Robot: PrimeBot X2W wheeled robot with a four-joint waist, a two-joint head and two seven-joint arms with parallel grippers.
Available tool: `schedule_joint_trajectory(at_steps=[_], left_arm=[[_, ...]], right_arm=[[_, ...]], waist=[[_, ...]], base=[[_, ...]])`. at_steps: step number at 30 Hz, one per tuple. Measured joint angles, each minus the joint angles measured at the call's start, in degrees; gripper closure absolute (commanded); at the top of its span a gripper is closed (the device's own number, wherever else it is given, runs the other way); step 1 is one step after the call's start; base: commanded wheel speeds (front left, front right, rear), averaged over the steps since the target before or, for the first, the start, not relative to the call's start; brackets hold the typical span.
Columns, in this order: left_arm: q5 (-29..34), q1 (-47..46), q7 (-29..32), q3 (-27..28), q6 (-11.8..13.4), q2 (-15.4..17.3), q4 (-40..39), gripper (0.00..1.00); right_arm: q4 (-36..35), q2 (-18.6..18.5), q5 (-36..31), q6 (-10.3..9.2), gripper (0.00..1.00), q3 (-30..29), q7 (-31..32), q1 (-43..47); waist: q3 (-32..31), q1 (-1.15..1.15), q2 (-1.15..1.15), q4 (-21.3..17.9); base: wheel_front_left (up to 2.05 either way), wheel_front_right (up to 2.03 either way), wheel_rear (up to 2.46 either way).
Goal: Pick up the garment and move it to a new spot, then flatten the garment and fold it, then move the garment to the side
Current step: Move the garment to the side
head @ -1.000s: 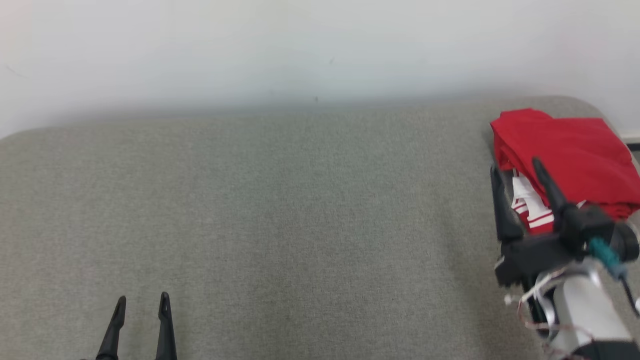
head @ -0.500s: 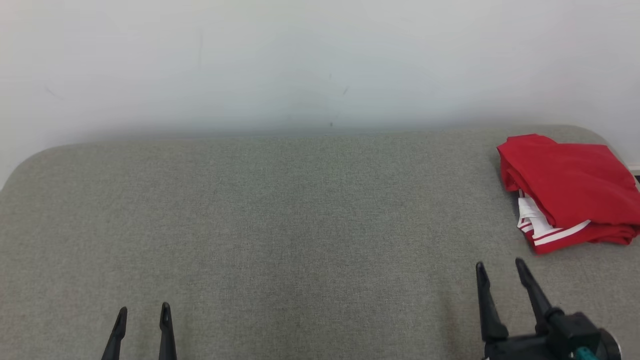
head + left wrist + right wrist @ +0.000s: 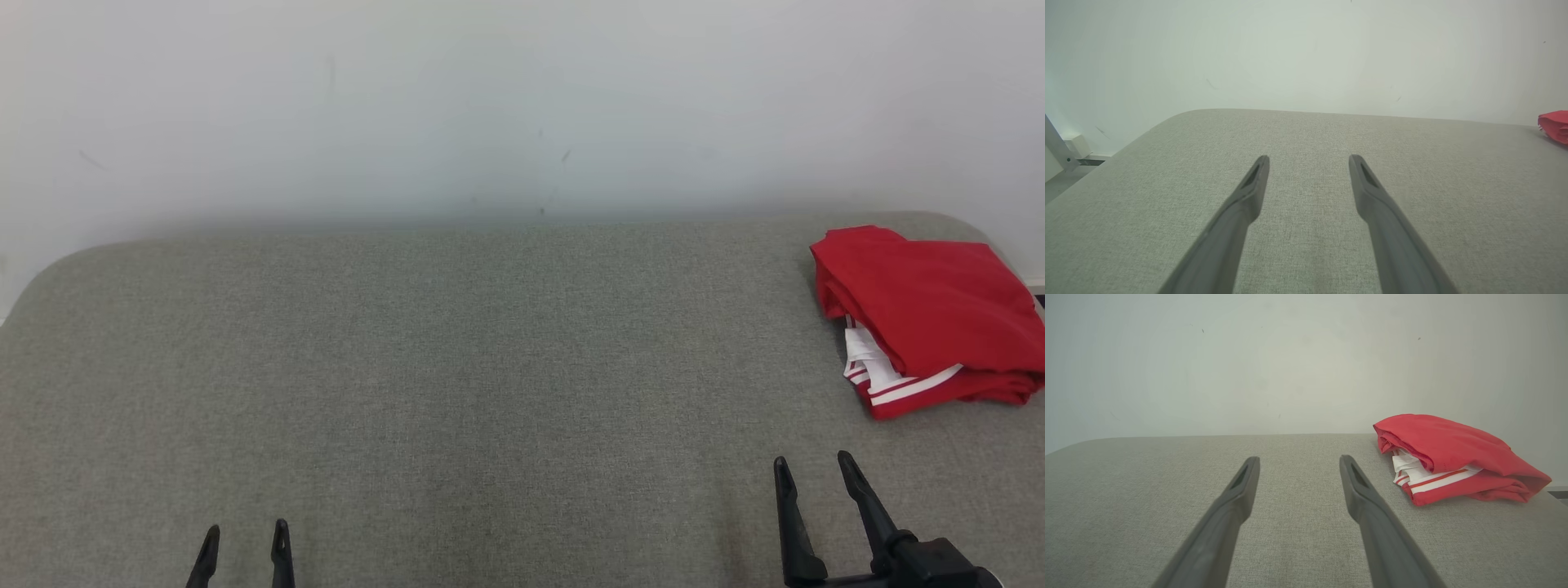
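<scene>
Grey fabric surface [image 3: 457, 367]; white wall [image 3: 490, 98]

Light was bright, even and diffuse, without glare. The pale wall [image 3: 522, 98] looked washed out and soft. The garment [image 3: 1453, 457] cast only a faint shadow beneath it. In the wrist views the near fingers [image 3: 1229, 237] blurred, and the grey surface [image 3: 490, 367] curved at its far edge.

right claw [image 3: 812, 459]: a second ago at the near-left edge of the folded red garment [image 3: 927, 302], one finger over it; now drawn back to the lower right, clear of it, fingers spread.
head camera: tilted up; more wall [image 3: 490, 98], so the surface [image 3: 490, 392], garment and left claw [image 3: 247, 527] sit lower in frame.
</scene>
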Motion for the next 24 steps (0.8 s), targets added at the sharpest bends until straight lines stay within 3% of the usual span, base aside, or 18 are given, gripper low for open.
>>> schedule_joint_trajectory(at_steps=[24], left_arm=[[0.1, 0.0, 0.0, 1.1, -0.6, 0.0, 0.8, 0.0]], right_arm=[[0.5, 0.0, 0.8, 0.0, 0.0, 0.6, 0.0, 0.1]], waist=[[0.2, 0.0, 0.0, 0.4]], base=[[0.0, 0.0, 0.0]])
